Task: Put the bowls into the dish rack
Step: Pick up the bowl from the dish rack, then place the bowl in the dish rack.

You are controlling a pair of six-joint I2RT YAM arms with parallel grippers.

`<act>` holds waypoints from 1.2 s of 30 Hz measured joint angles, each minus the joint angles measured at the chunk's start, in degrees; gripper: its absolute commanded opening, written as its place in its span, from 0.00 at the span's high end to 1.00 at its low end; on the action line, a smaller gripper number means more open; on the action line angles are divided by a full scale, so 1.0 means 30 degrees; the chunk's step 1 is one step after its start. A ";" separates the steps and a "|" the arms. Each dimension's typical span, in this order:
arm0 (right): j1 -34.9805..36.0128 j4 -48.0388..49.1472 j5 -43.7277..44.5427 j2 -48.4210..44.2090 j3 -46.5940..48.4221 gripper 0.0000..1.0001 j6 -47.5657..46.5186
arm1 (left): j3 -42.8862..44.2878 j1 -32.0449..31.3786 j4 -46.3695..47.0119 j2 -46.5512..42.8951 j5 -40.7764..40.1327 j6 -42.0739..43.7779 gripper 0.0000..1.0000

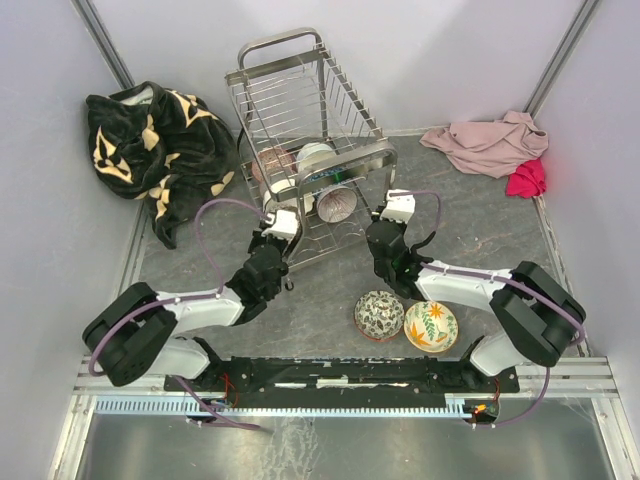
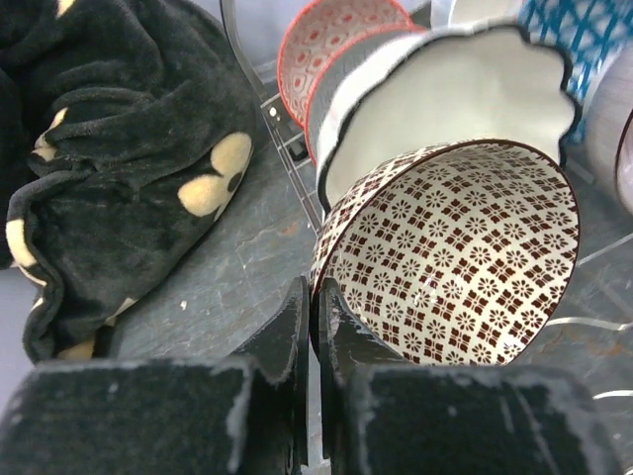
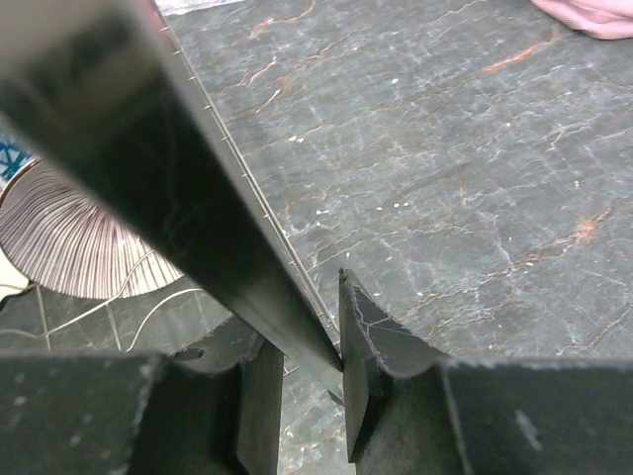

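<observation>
Item: dish rack (image 1: 300, 110), stood on desk (image 1: 480, 220) toward 12 o'clock. Left jaws, at its 7 o'clock corner: closed on patterned bowl (image 2: 455, 257) at the rim. Right jaws, at 5 o'clock: clamped narrowly on its front rail.

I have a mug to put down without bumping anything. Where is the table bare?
Widest bare patch: table between the dish rack and the pink cloth. A smaller one lies in front of the rack, between the arms, left of the mottled bowl. Crowded: the gap between rack and black blanket, and the rack's lower tier.
</observation>
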 measured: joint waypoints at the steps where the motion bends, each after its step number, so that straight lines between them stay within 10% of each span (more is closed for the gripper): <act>1: -0.0095 0.0146 0.0175 0.0109 0.0044 1.00 -0.0051 | 0.0131 -0.0146 -0.0146 0.0299 -0.0270 0.0197 0.97; 36: -0.0918 0.0867 0.1443 0.0736 0.0175 1.00 -0.0525 | 0.1676 -0.1902 0.5690 0.5748 -0.3395 0.1494 0.97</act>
